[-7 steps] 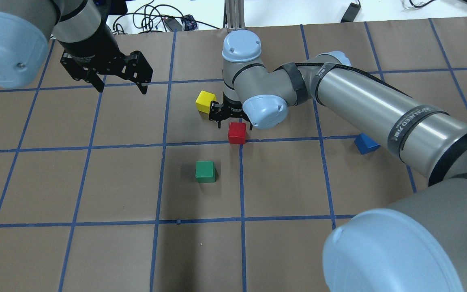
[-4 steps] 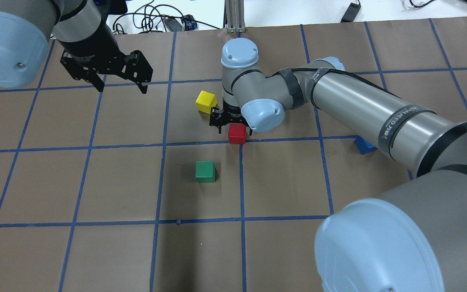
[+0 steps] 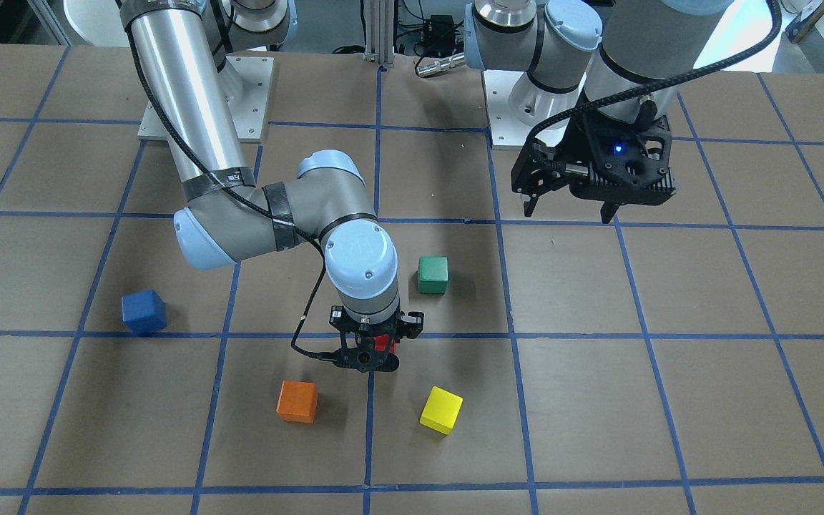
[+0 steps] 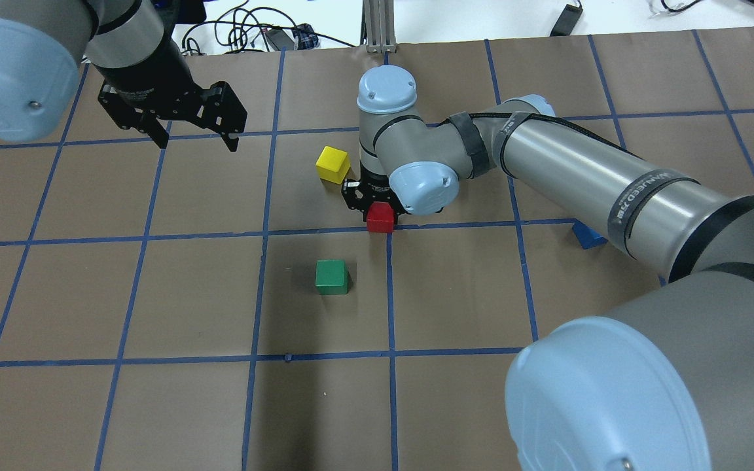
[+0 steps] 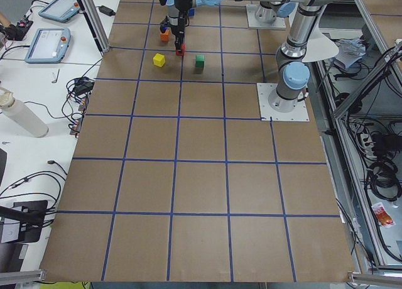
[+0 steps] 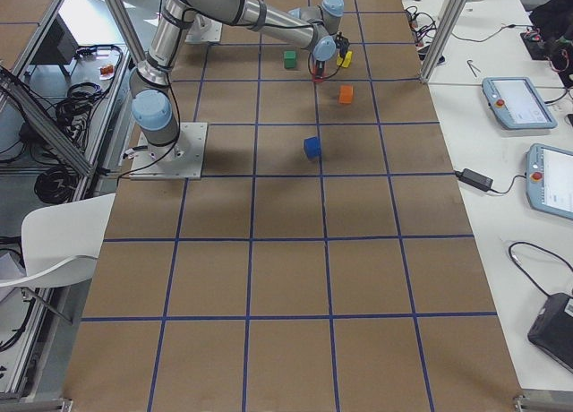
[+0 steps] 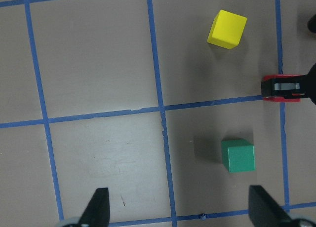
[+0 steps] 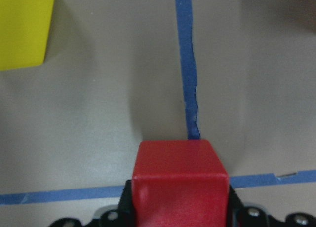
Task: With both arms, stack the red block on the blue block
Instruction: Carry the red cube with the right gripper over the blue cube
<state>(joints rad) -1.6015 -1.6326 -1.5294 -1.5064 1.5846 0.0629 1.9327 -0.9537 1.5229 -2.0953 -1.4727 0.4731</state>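
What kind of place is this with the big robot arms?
Probably a robotics lab. A left arm and right arm are bolted to a table marked with a blue tape grid, and control tablets and loose cables sit beside it.

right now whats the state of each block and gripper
right gripper, lowered around the red block, grip unclear
left gripper, open, empty, raised
red block, on the table, not lifted
blue block, on the table, nothing on it
green block, loose on the table
yellow block, loose on the table
orange block, loose on the table
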